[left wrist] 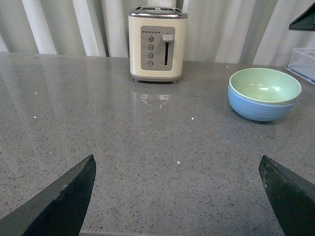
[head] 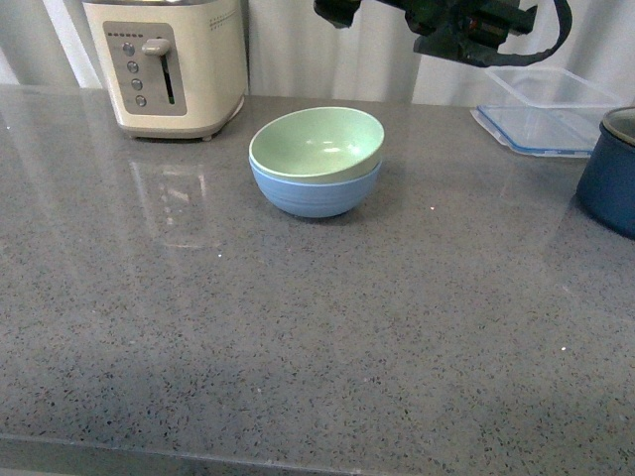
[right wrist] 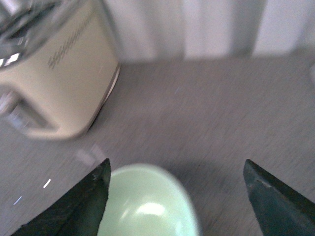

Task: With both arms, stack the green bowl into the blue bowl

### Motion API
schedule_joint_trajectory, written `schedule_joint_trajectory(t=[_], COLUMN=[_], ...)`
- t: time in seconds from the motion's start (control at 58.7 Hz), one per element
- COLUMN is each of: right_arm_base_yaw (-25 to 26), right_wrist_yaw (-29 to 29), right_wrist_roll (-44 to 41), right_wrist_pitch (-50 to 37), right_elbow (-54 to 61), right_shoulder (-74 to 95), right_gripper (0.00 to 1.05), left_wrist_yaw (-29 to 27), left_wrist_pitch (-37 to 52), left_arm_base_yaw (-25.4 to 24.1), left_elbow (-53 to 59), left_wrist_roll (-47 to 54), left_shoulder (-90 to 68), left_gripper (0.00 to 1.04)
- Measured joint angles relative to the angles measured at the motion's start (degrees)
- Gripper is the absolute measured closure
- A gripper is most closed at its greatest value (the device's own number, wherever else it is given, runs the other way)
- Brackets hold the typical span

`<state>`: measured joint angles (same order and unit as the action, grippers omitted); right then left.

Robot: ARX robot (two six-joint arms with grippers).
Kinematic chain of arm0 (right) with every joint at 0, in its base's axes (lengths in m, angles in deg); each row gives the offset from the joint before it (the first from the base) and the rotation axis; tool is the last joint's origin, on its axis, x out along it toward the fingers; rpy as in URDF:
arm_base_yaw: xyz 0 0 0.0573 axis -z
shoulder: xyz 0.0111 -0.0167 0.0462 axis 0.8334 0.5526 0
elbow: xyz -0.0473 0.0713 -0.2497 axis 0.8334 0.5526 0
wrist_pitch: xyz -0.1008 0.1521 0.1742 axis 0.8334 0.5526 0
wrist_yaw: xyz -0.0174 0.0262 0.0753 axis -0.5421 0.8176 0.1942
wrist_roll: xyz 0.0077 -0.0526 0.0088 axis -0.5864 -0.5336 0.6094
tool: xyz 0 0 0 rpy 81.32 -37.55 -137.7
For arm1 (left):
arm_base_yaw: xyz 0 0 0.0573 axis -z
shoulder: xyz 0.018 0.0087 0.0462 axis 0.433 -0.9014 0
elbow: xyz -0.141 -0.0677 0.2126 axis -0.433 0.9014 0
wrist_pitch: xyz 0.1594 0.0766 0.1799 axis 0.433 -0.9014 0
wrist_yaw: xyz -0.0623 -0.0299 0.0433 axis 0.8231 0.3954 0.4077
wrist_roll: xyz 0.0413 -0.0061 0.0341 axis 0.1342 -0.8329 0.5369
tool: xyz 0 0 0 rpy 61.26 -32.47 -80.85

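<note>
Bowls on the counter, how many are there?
2: the green bowl sits nested inside the blue bowl, right of the toaster. None seem hidden.

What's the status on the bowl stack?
Both tools open, empty: left tool low over counter, right tool above green bowl. Green bowl nested in blue bowl. Nothing in the way.

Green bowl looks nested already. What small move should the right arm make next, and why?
Probably lift the right gripper a little higher and draw it back. The green bowl already sits inside the blue bowl, tilted and unheld, and both grippers are open and empty; the left gripper hangs well off to the side. Nothing seems left to place, so clearing away looks safest.
</note>
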<state>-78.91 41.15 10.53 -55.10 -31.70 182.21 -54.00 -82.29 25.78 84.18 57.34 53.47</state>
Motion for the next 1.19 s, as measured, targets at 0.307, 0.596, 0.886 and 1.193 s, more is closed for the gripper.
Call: schedule_joint_trajectory(t=[0.307,0.596,0.886,1.193], right_arm_base_yaw=[7.65,12.96,16.28,21.70], right_wrist_yaw=[-4.85,1.36,4.57,10.05], right_wrist_roll=[-14.99,-15.89,-15.89,-15.89], right_wrist_pitch=[-39.67,-44.41,-43.52,-41.11], right_elbow=[39.93,61.16,70.73,78.36], right_shoulder=[-18.64,-32.68,-43.23,-54.03], right_gripper=[0.84,1.04,1.04,1.04], left_wrist_yaw=[-0.04,-0.09,-0.07,-0.07], left_wrist_pitch=[0.00,0.00,0.00,0.00], left_arm_base_yaw=[0.00,0.00,0.00,0.00], left_elbow=[0.00,0.00,0.00,0.00], left_wrist_roll=[0.00,0.00,0.00,0.00], left_shoulder=[0.00,0.00,0.00,0.00], left_gripper=[0.07,0.07,0.07,0.07])
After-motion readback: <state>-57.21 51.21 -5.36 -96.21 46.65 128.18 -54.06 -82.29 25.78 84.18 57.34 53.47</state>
